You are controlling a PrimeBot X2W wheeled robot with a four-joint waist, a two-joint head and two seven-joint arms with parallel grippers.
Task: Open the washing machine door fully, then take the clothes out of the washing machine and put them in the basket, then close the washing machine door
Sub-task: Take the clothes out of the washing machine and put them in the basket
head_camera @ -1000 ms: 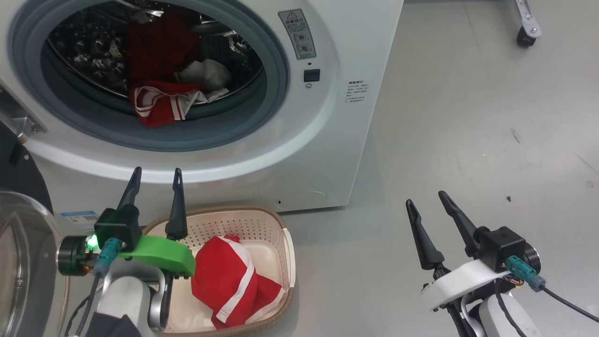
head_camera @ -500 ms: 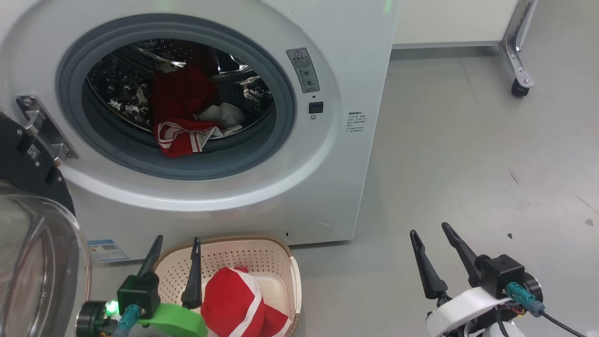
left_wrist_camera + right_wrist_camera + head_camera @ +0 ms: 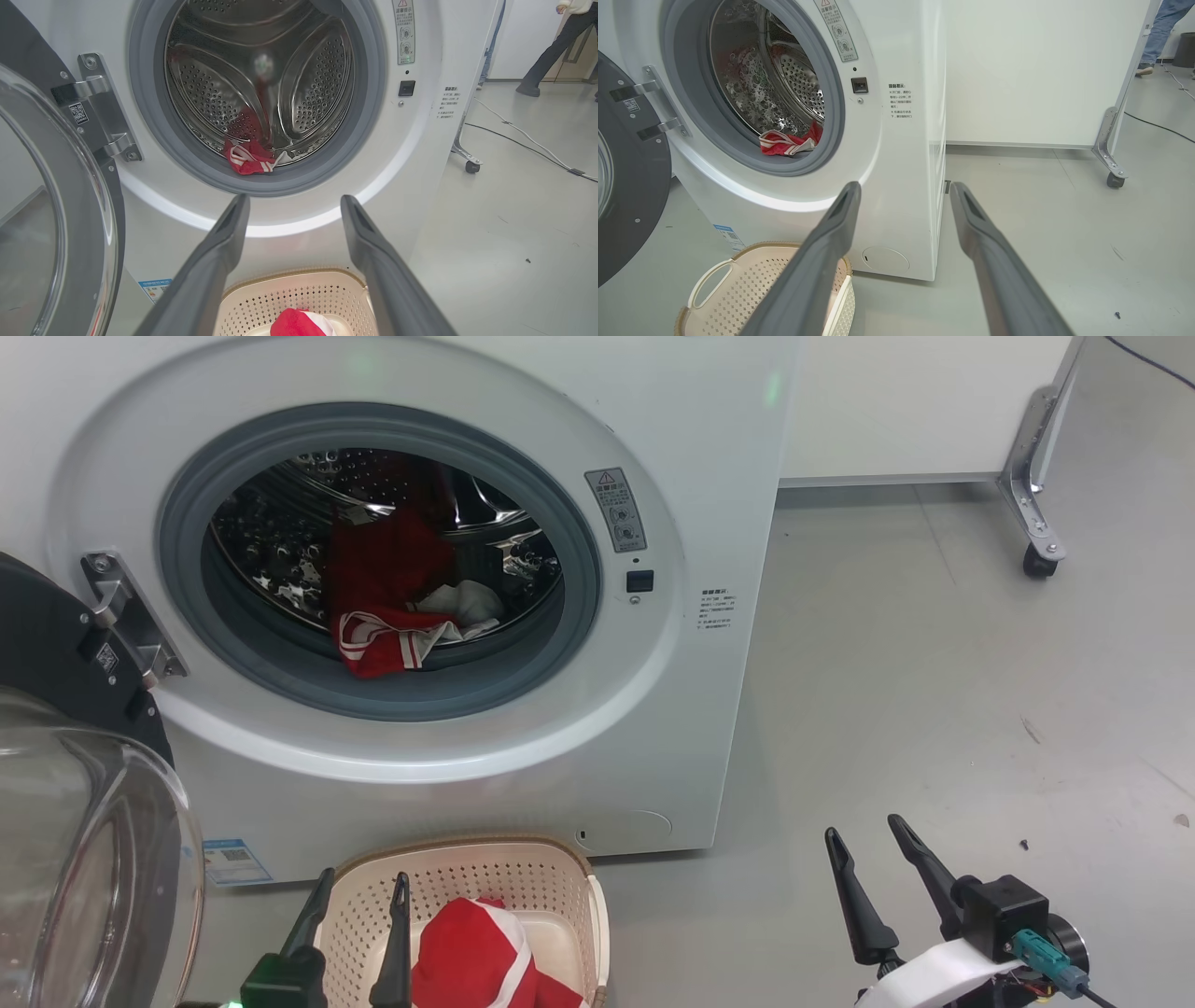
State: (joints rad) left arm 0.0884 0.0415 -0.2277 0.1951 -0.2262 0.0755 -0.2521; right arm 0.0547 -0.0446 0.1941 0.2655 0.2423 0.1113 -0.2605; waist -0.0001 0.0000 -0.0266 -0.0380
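Left jaws spread above basket, pointing at washing machine.

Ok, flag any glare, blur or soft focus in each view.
Head view: sharp, speckled glare in the drum of the washing machine, pale reflections in the washing machine door glass. Left wrist view: left gripper soft up close, a smeared bright blob in the drum. Right wrist view: right gripper likewise soft, drum glinting.

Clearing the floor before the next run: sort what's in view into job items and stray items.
Job: white front-loading washing machine; its round black glass-centred door, open; red white-striped garment in the steel drum; second red garment in the cream perforated plastic basket.
Stray: black caster on a metal frame leg; white cable on the floor.
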